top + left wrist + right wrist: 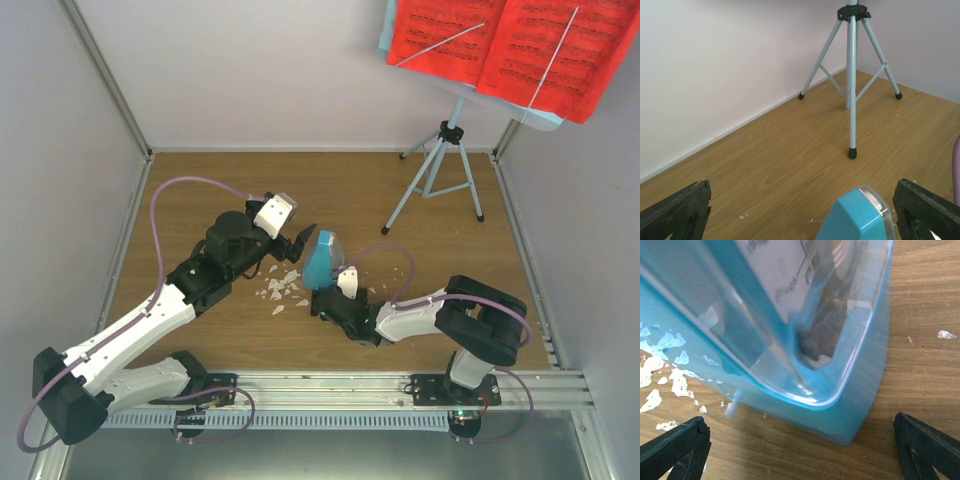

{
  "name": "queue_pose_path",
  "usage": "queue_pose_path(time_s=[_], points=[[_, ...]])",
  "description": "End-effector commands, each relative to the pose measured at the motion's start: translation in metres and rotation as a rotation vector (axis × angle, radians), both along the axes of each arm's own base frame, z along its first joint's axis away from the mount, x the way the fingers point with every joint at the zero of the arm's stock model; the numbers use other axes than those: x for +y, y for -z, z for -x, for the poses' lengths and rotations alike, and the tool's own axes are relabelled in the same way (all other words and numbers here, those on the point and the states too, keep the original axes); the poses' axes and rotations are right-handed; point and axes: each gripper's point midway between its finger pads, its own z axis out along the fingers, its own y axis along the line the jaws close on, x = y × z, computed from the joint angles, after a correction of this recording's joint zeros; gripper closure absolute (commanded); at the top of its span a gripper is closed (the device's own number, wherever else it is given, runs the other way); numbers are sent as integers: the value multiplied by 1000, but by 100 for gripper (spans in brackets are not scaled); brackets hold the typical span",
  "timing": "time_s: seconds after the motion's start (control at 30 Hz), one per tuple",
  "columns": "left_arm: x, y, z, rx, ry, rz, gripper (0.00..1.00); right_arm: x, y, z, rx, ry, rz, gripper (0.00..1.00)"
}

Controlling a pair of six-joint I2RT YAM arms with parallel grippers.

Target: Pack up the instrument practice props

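The small blue box [320,266] stands upright mid-table, with a clear triangular piece [765,315] set against its face. My left gripper [300,241] is open just left of the box, whose top [855,217] shows low between the fingers in the left wrist view. My right gripper [326,300] is open at the near side of the box's base [860,390], not gripping it. The pale-blue music stand [440,170] stands at the back right, with its tripod legs [852,75] on the floor. Red sheet-music pages [510,40] rest on its plate.
Small white scraps [281,290] lie on the wood left of the box and show in the right wrist view [660,370]. White walls with metal frame posts [110,90] close in the left, back and right sides. A metal rail [380,385] runs along the near edge.
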Motion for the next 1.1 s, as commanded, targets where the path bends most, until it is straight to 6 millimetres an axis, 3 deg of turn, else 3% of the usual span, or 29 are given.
queue_pose_path(time_s=[0.0,0.13,0.47,0.87,1.07], points=[[0,-12,0,-48,5,28,1,-26,33,9,68,-25,166,0],[0,-12,0,-48,9,30,1,-33,35,6,69,-36,169,0],[-2,-10,-1,-41,12,26,1,-10,26,-8,12,-156,153,0],[-2,-10,-1,-44,11,23,1,-22,41,-9,64,-96,147,0],[-2,-9,-1,-44,11,21,1,-22,39,-9,55,-100,144,12]])
